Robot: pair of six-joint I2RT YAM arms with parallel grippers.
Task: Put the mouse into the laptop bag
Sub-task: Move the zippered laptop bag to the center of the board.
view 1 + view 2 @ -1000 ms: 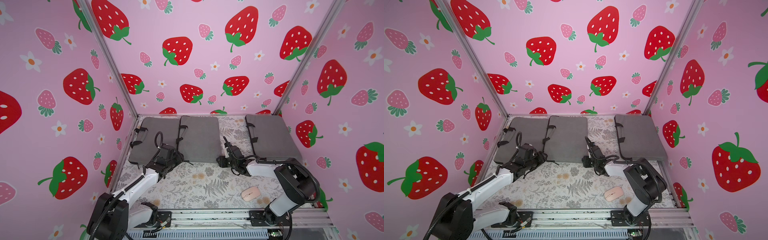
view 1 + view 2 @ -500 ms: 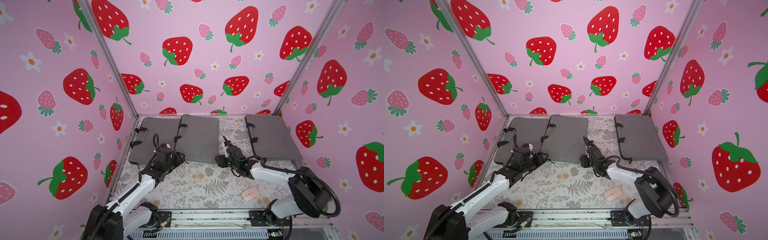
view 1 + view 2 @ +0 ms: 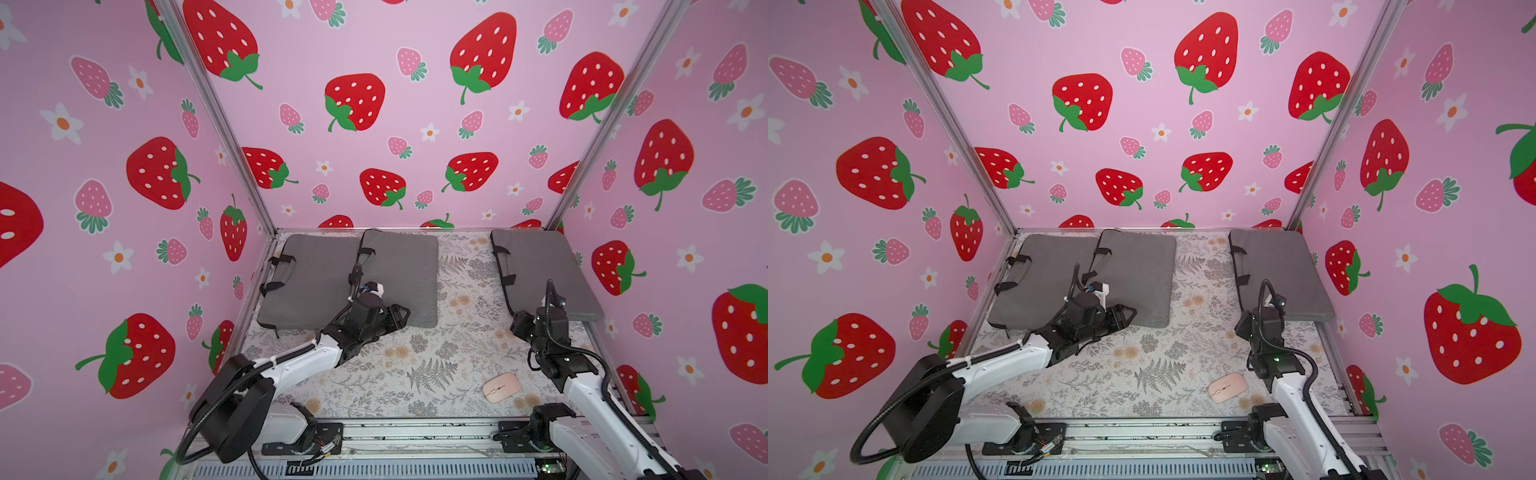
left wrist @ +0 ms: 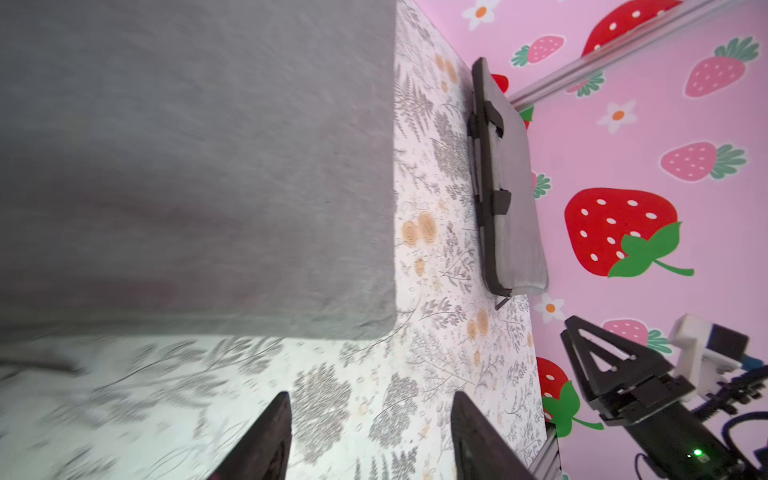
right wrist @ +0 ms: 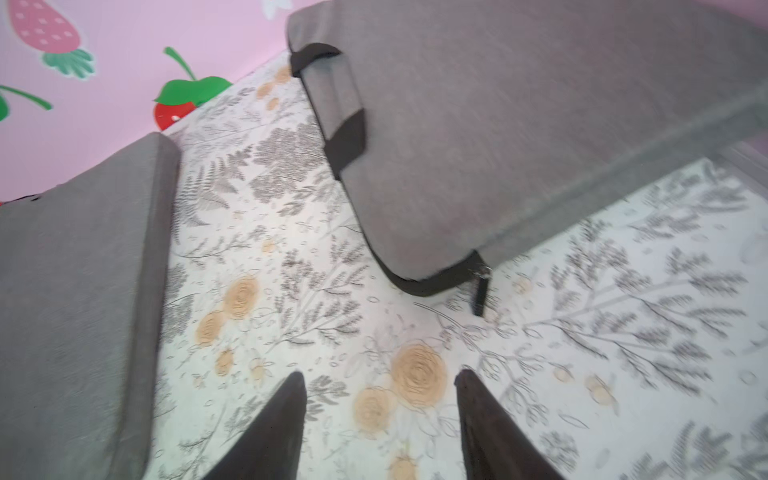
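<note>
- The pink mouse [image 3: 501,387] lay on the floral table cover [image 3: 432,357] at the front, near the right arm's base, outside every bag.
- 3 grey bags lay behind: left bag [image 3: 307,286], middle bag [image 3: 407,270] touching it, right bag [image 3: 540,270] apart.
- The left gripper [image 4: 370,415], jaws apart and empty, was beside the middle bag's front corner.
- The right gripper [image 5: 380,382], also spread and empty, was near the right bag's zipper.

A robot-lab test booth: pink strawberry-print walls [image 3: 374,124] on aluminium frame posts [image 3: 216,120] enclose a floral-cloth counter [image 3: 415,374], with two white robot arms [image 3: 291,365] bolted to a metal rail [image 3: 415,434] at its front.
</note>
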